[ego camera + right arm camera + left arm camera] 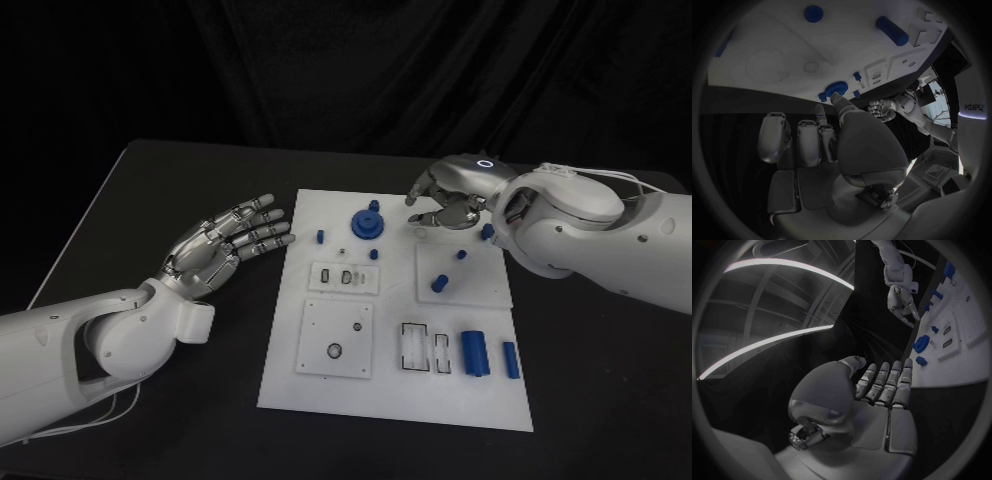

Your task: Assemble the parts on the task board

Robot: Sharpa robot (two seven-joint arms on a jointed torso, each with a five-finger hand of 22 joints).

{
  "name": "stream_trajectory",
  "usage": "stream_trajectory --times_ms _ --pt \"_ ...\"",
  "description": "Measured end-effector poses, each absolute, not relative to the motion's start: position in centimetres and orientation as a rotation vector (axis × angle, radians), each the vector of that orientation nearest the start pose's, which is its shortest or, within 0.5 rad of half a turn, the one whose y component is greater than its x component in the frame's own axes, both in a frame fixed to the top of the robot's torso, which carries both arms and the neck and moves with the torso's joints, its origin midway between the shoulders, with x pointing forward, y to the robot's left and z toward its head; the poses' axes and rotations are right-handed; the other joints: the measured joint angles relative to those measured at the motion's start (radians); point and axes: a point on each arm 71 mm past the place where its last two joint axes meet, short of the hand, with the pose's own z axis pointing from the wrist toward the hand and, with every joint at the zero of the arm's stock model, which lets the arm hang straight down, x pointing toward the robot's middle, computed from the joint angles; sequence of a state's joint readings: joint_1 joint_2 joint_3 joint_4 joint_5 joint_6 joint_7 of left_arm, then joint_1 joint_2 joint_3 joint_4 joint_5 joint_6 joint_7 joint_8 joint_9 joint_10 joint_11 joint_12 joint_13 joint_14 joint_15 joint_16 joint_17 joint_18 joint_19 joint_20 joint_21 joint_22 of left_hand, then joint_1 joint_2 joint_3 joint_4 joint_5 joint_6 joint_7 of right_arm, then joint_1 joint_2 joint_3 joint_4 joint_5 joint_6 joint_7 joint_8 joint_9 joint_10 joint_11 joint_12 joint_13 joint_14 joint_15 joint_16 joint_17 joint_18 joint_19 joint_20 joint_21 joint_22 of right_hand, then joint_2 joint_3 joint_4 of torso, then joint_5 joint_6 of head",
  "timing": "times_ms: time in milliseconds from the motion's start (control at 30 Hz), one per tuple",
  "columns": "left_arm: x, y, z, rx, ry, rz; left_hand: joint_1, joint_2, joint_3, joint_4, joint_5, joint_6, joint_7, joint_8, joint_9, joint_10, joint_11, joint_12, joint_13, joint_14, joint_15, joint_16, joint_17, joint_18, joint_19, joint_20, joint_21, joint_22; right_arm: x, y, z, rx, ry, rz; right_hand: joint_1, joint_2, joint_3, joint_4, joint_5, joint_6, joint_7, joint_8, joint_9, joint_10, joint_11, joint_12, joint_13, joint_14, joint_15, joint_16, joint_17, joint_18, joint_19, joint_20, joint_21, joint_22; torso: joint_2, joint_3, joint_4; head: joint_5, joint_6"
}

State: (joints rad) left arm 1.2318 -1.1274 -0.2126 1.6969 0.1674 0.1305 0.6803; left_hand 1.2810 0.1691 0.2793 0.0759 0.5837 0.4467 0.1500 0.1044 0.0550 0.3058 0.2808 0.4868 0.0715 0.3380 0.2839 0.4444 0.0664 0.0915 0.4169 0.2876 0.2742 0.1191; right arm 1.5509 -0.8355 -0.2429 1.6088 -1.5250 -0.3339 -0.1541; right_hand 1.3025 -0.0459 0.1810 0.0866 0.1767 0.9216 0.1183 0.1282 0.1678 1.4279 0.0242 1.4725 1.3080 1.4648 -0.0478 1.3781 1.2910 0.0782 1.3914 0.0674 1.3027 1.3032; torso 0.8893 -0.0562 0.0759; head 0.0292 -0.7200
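Task board (346,385) lies flat in the middle of the black worktop (144,200), long side running away from the robot. Blue parts sit scattered on it: a round gear-like part (368,224) near the far edge, small pegs (440,283) mid-board, and two cylinders (473,352) lying by the slotted plate at the near right.

Right hand (450,203) hovers over the far end of the board, fingers curled downward, just beside the round part. From the right wrist view a fingertip (837,96) appears close to or touching that round part (834,90); I cannot tell whether anything is pinched, so its grasp state is undetermined.

Left hand (228,243) is off the board's left edge, fingers (887,382) straight and apart, holding nothing.

Judgement on the step in hand: the right hand seems to be going for a part at the far end. To do it well, bring the fingers down squarely on either side of the piece, not from one side only, since a light plastic part would likely skid on the smooth white plate. Lift straight up before travelling, to clear the neighbouring pegs. The left hand could steady the board edge if it starts to slide.

Writing: in the right wrist view, dark lettering on the white arm casing (973,107) appears upside down and seems to read "sharpa". No labels legible on the board.
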Motion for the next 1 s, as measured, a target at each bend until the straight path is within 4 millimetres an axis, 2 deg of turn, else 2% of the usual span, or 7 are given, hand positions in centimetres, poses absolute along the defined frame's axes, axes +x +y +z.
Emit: stream_trajectory --times_ms 167,233,300,400,667,867,1000 --pt "42.1 28.1 -18.8 -1.189 1.273 -1.986 0.000 0.000 0.000 0.000 0.000 0.000 0.000 0.000 0.000 0.000 0.000 0.000 0.000 0.000 0.000 0.004 0.000 0.000 0.000 0.000 0.000 0.000 47.9 -20.8 -7.7 -0.346 1.450 0.532 0.014 -0.004 0.003 -0.003 0.009 -0.012 -0.006 -0.016 -0.007 -0.018 -0.011 -0.022 0.000 0.000 0.000 -0.034 -0.038 0.001 -0.012 -0.007 -0.029 -0.020 0.000 0.0001 -0.0003 -0.002 0.007" --pt "42.1 28.1 -18.8 -1.189 1.274 -1.988 0.000 0.000 0.000 0.000 0.000 0.000 0.000 0.000 0.000 0.000 0.000 0.000 0.000 0.000 0.000 0.005 0.000 0.000 0.000 0.000 0.000 0.000 47.3 -22.2 -7.6 -0.320 1.445 0.524 0.029 -0.006 0.009 -0.002 0.020 -0.041 -0.011 -0.036 -0.016 -0.024 -0.017 -0.031 0.000 0.003 -0.003 -0.044 -0.048 0.001 -0.018 -0.010 -0.040 -0.026 0.000 0.0001 -0.0006 0.000 0.008" --pt "42.0 28.0 -18.8 -1.189 1.274 -1.990 0.000 0.000 0.001 -0.001 0.000 0.000 0.000 0.000 0.000 0.000 0.000 0.000 0.000 0.000 0.000 0.005 0.000 0.000 0.000 0.000 0.000 0.000 46.9 -23.4 -7.7 -0.294 1.438 0.518 0.042 -0.007 0.014 -0.003 0.024 -0.086 -0.025 -0.059 -0.029 -0.037 -0.030 -0.047 -0.020 0.000 -0.013 -0.054 -0.056 0.000 -0.023 -0.016 -0.050 -0.032 0.000 -0.0001 -0.0015 0.002 0.009" --pt "41.9 27.9 -18.7 -1.188 1.276 -1.995 0.000 0.000 0.003 -0.003 0.000 0.000 0.000 0.000 0.000 0.000 0.000 0.000 0.000 0.000 0.000 0.005 0.000 0.000 0.000 0.000 0.000 0.000 46.3 -25.3 -8.3 -0.248 1.436 0.507 0.043 -0.007 0.017 0.000 0.024 -0.114 -0.039 -0.063 -0.039 -0.045 -0.038 -0.056 -0.037 -0.001 -0.019 -0.061 -0.063 0.000 -0.027 -0.019 -0.056 -0.036 -0.001 -0.0010 -0.0017 -0.002 0.009" --pt "41.1 27.9 -18.4 -1.190 1.276 -1.997 0.000 0.000 0.003 -0.003 0.000 0.004 0.004 0.000 0.000 0.000 0.000 0.003 0.000 0.000 0.000 0.005 0.000 0.000 0.000 0.000 0.000 0.000 45.7 -28.8 -10.3 -0.141 1.439 0.477 0.043 -0.007 0.012 0.021 0.008 -0.110 -0.036 -0.056 -0.040 -0.045 -0.038 -0.060 -0.040 0.003 -0.023 -0.061 -0.064 0.000 -0.023 -0.023 -0.060 -0.036 -0.005 -0.0018 0.0008 -0.012 0.012" --pt "40.8 27.6 -18.2 -1.186 1.279 -2.000 -0.005 -0.005 0.006 -0.006 0.000 0.004 0.004 0.000 0.001 0.004 0.004 0.004 0.000 0.000 0.000 0.008 0.001 0.000 0.000 0.000 0.000 0.000 45.7 -30.1 -11.7 -0.091 1.434 0.464 0.038 -0.019 0.001 0.046 -0.024 -0.095 -0.034 -0.052 -0.040 -0.045 -0.038 -0.060 -0.034 0.003 -0.023 -0.061 -0.062 0.000 -0.019 -0.027 -0.060 -0.032 -0.006 -0.0005 0.0008 -0.013 0.018" --pt "40.8 27.6 -18.2 -1.183 1.281 -1.998 -0.005 -0.005 0.005 -0.006 0.000 0.004 0.004 0.000 0.001 0.004 0.004 0.004 0.000 0.000 0.000 0.008 0.001 0.000 0.000 0.000 0.000 0.000 45.7 -30.7 -12.4 -0.068 1.432 0.458 0.034 -0.023 -0.009 0.064 -0.047 -0.091 -0.030 -0.052 -0.040 -0.040 -0.033 -0.060 -0.028 0.003 -0.023 -0.061 -0.058 0.000 -0.019 -0.027 -0.060 -0.029 -0.007 0.0019 -0.0007 -0.021 0.018"
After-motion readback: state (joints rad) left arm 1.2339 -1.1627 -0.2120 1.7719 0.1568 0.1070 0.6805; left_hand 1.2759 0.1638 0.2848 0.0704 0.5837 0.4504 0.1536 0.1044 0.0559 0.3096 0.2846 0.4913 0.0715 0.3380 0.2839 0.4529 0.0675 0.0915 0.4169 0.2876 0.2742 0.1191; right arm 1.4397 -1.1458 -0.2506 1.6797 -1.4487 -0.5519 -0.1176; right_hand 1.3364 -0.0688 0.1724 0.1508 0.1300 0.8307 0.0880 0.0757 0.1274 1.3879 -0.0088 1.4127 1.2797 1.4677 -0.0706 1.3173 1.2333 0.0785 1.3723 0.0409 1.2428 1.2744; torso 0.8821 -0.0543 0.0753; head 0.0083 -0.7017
